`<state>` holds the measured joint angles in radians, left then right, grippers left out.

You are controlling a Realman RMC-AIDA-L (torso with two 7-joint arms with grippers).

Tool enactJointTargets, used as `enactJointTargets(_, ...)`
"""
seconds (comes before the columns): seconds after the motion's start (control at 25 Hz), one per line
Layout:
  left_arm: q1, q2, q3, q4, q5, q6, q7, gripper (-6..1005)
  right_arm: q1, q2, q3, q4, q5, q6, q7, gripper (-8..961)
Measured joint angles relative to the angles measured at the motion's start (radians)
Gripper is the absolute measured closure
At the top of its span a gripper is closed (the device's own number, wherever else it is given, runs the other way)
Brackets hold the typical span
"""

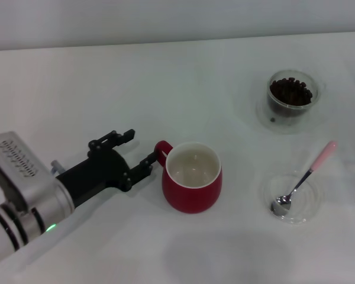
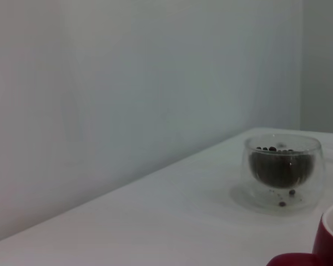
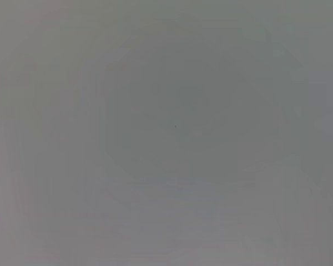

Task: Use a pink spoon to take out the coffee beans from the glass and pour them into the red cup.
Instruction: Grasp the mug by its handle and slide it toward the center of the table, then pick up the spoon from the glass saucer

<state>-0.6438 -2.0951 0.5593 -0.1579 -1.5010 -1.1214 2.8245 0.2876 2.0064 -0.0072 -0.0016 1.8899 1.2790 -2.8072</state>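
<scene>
The red cup (image 1: 192,178) stands mid-table, its white inside bare and its loop handle pointing toward my left arm. My left gripper (image 1: 138,149) is open just beside that handle, fingers spread and not closed on it. The glass (image 1: 290,99) with the coffee beans (image 1: 290,91) stands at the far right. The pink spoon (image 1: 303,178) lies with its metal bowl in a shallow clear dish (image 1: 310,207), nearer on the right. The left wrist view shows the glass (image 2: 316,174), the coffee beans (image 2: 281,167) and a rim edge of the red cup (image 2: 332,237). My right gripper is out of view.
A few loose beans lie inside the glass's clear base. A pale wall rises behind the white table (image 1: 106,83). The right wrist view is a plain grey blank.
</scene>
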Motion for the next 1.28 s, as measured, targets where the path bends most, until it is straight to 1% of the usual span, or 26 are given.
enactJointTargets(0.24, 0.06, 0.003, -0.001, 0.021, 0.0, -0.065, 0.001, 333, -0.004, 0.0, -0.002, 0.0, 0.0, 0.0, 0.0, 85)
enactJointTargets(0.32, 0.092, 0.002, -0.001, 0.04, 0.0, -0.097, 0.001, 333, -0.004, 0.0, -0.003, 0.0, -0.001, 0.0, 0.0, 85)
enactJointTargets(0.4, 0.099, 0.002, -0.001, 0.044, 0.0, -0.107, 0.002, 334, -0.007, 0.0, -0.004, 0.001, -0.002, 0.001, 0.0, 85)
enactJointTargets(0.76, 0.173, 0.003, -0.001, 0.072, -0.005, -0.181, 0.003, 335, -0.022, -0.001, -0.004, 0.011, -0.003, 0.009, 0.0, 85)
enactJointTargets(0.84, 0.198, 0.003, -0.002, 0.072, -0.027, -0.209, 0.003, 335, -0.023, -0.001, -0.004, 0.011, -0.003, 0.01, 0.0, 84)
enactJointTargets(0.88, 0.198, 0.003, -0.002, 0.072, -0.027, -0.209, 0.003, 335, -0.024, -0.001, -0.008, 0.011, -0.004, 0.01, 0.0, 84)
enactJointTargets(1.04, 0.234, 0.004, -0.002, 0.088, -0.094, -0.234, 0.003, 334, -0.027, -0.003, -0.037, 0.006, -0.007, -0.014, 0.003, 84)
enactJointTargets(1.16, 0.248, 0.005, -0.002, 0.1, -0.125, -0.257, 0.003, 333, -0.027, -0.004, -0.059, -0.012, -0.014, -0.053, 0.052, 84)
enactJointTargets(1.28, 0.259, 0.006, -0.003, 0.112, -0.151, -0.273, 0.003, 333, -0.03, -0.006, -0.105, -0.075, -0.051, -0.109, 0.191, 84)
